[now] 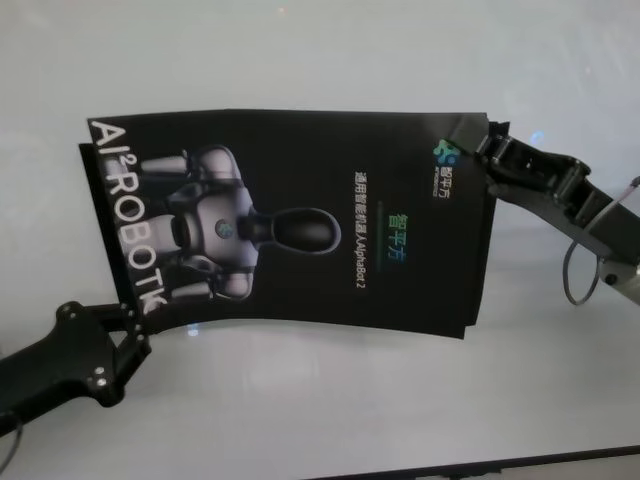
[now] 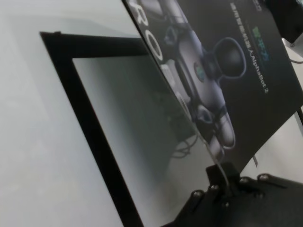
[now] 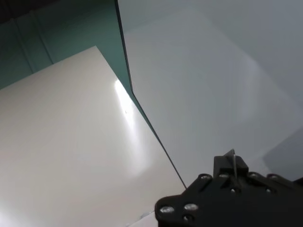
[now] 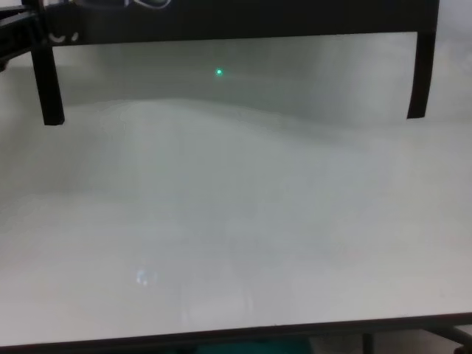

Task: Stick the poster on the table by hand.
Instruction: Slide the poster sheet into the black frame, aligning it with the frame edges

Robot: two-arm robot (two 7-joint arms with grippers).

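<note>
Two sets of jaws, left gripper (image 1: 128,322) and right gripper (image 1: 487,150), pinch opposite corners of the poster (image 1: 300,225), which sags between them above the surface (image 1: 320,420). Best lowered level and taut, so no wrinkles get trapped.

The poster (image 1: 300,220) is glossy black, printed with a grey-white robot whose head is a dark oval, white outlined capitals along one edge, small white lettering and green characters beside a blue-green logo. The worktop (image 1: 320,400) is glossy white with a thin dark front edge. Both end effectors, left (image 1: 128,318) and right (image 1: 490,150), are black.
</note>
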